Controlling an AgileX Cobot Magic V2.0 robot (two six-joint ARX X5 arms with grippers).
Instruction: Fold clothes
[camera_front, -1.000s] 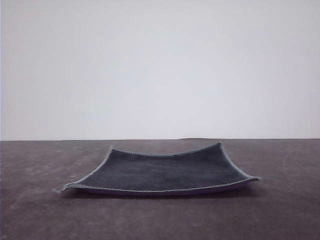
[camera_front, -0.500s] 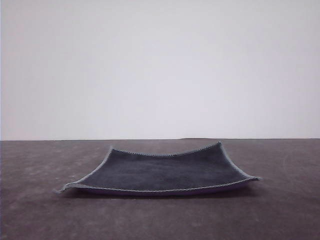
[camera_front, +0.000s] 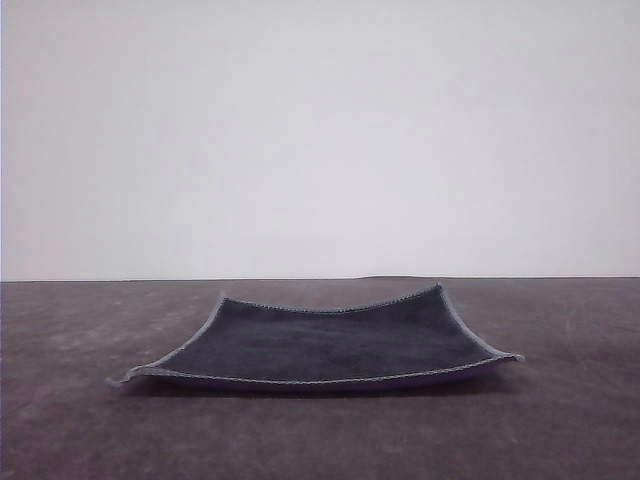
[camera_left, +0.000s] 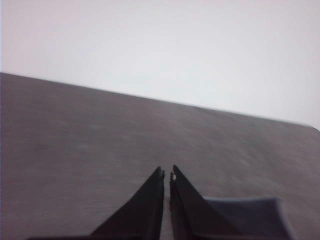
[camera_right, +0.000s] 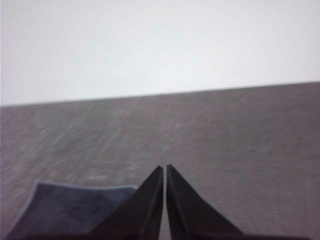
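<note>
The cloth is a small square of soft, matte fabric, lying flat on the table with its dark charcoal face up. A light grey stitched hem runs round all four edges, and a thin strip of purple shows under the near edge. It does not lie perfectly smooth: the corners lift slightly and the edges between them sag inward, so the outline looks pinched and concave.

The table is a dull brown-grey surface with a faint mottled grain, and it ends in a straight line behind the cloth. Past that edge stands a plain, pale wall.

In the left wrist view, the left gripper has two dark, tapered, wedge-shaped fingers pressed together with only a hairline slit between the tips, clamping nothing. A corner of the cloth shows just beside it, blurred and bluish grey.

In the right wrist view, the right gripper is likewise clenched, tips nearly touching and nothing between them. A corner of the cloth with its pale hem lies just beside it. The table around both grippers looks streaked and blurred.
</note>
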